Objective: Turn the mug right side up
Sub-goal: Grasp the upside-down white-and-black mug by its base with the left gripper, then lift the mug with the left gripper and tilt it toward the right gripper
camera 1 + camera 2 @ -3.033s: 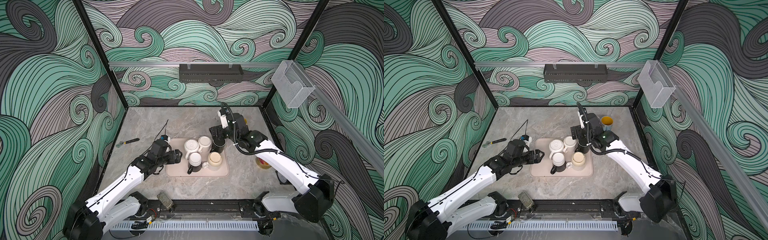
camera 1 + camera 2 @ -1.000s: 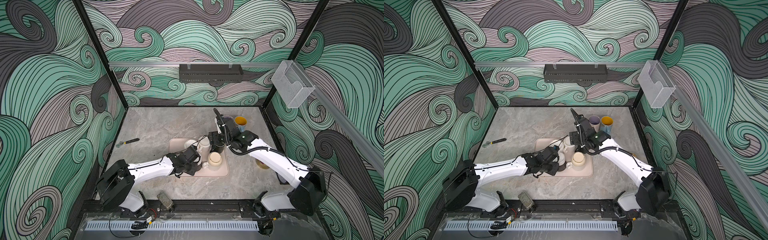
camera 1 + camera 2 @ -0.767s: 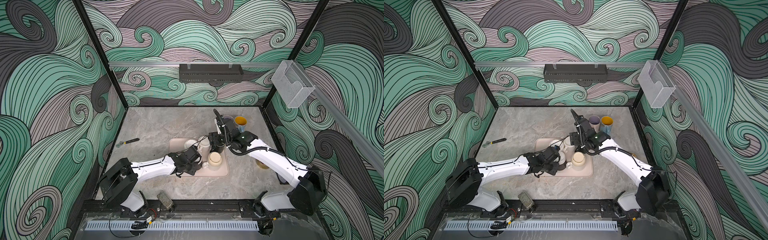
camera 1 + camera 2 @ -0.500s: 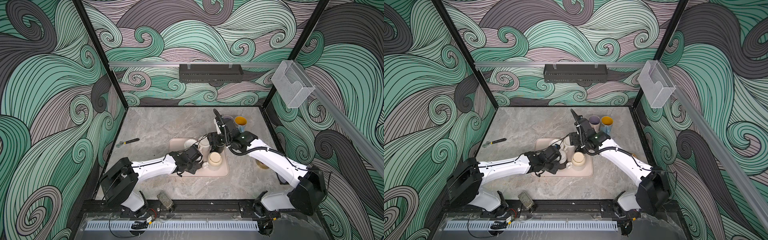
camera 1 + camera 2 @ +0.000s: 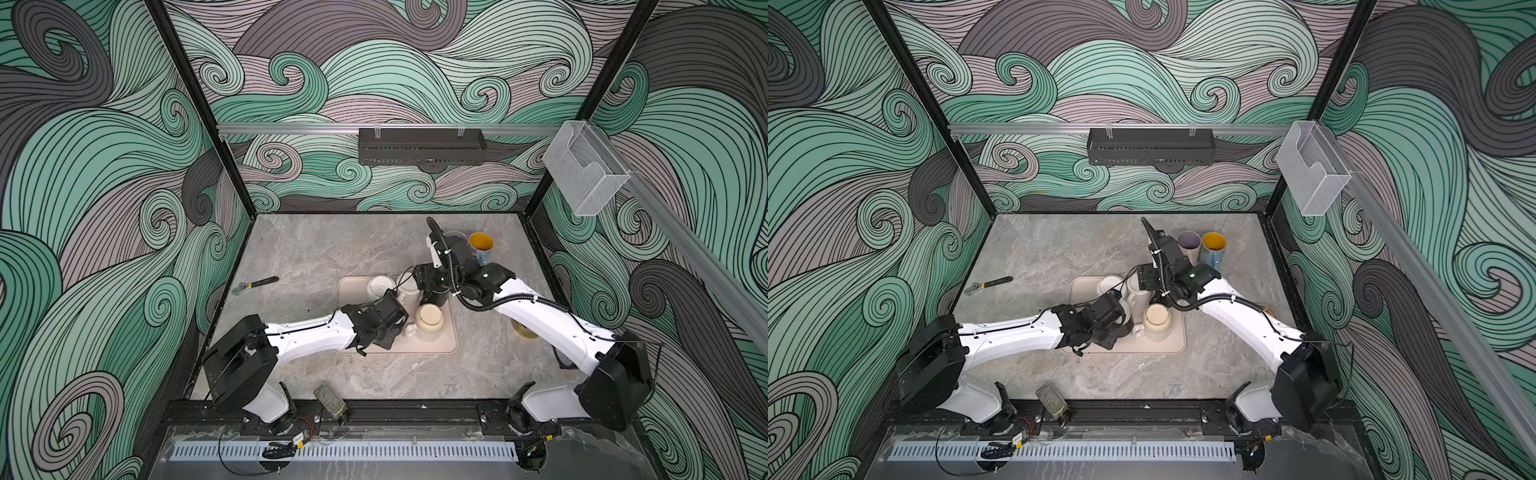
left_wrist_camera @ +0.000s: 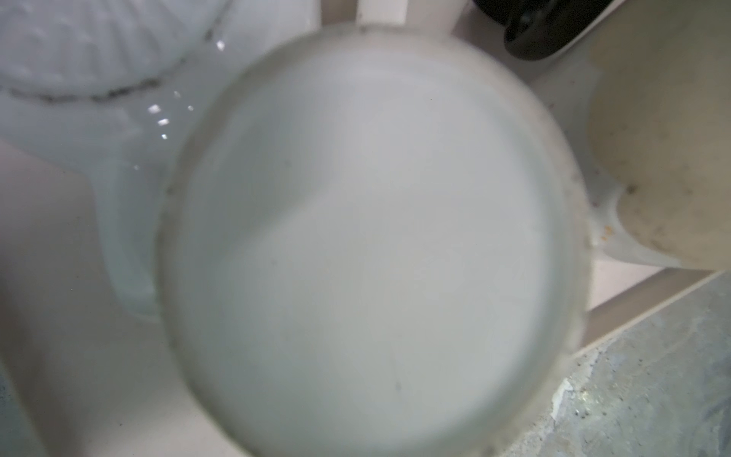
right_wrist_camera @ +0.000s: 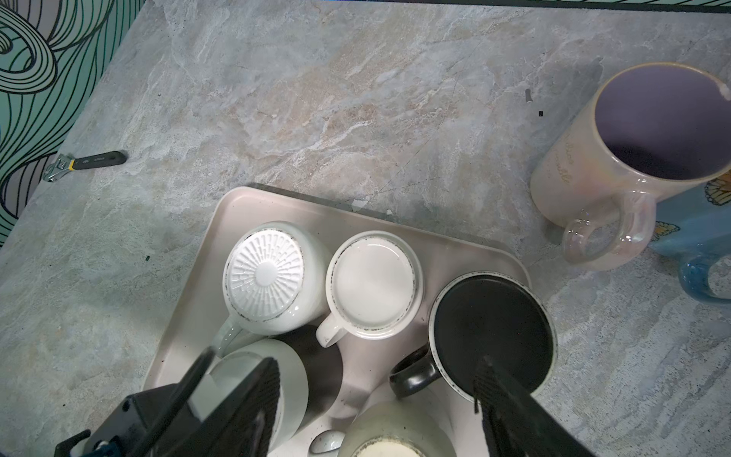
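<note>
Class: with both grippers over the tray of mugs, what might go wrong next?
The left gripper is shut at a mug crowded between the cream mug and ribbed mug; turning it may topple them. Its grip is hidden, so the mug may slip. The open right gripper hangs close over the black mug; the arms may collide.

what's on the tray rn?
Five upside-down mugs on the tray: ribbed white, plain white, black, cream, and a grey-white one partly hidden under the left gripper. Their insides and the tray surface beneath them are covered.
</note>
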`<state>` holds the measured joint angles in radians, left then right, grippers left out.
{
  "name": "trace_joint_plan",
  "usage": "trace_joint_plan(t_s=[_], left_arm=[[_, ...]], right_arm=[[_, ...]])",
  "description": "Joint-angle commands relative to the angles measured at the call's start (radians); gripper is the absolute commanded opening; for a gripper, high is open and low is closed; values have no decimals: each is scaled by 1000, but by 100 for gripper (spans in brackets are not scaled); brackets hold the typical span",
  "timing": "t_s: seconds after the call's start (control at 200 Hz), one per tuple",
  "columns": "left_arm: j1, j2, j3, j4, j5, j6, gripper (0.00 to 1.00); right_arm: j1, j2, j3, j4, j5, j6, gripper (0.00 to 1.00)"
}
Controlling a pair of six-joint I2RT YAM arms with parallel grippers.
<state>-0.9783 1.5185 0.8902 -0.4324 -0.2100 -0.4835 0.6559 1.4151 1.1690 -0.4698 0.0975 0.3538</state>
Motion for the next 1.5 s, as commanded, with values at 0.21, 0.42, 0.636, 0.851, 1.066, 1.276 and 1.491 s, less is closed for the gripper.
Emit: trace_joint_plan(t_s=[0.21, 0.42, 0.636, 0.851, 1.066, 1.276, 1.491], left_arm=[[-68, -32, 55, -50, -55, 50, 0], [-88, -140, 32, -122, -66, 60, 0], [-91, -234, 30, -205, -141, 81, 0], [-91, -375, 79, -239, -208, 119, 0], [-64, -557, 63, -68, -241, 182, 0], [112, -637, 36, 124, -40, 166, 0], [386, -650, -16, 385, 301, 36, 0]], right_arm=[[-6, -92, -147, 203, 66, -4, 79], [-33, -161, -184, 254, 93, 17, 79], [-48, -129, -157, 251, 68, 30, 78], [-67, -101, -124, 240, 55, 43, 78], [-82, -91, -85, 209, 4, 46, 79], [-90, -94, -100, 265, -66, 110, 77], [-92, -109, -173, 409, -161, 200, 78]])
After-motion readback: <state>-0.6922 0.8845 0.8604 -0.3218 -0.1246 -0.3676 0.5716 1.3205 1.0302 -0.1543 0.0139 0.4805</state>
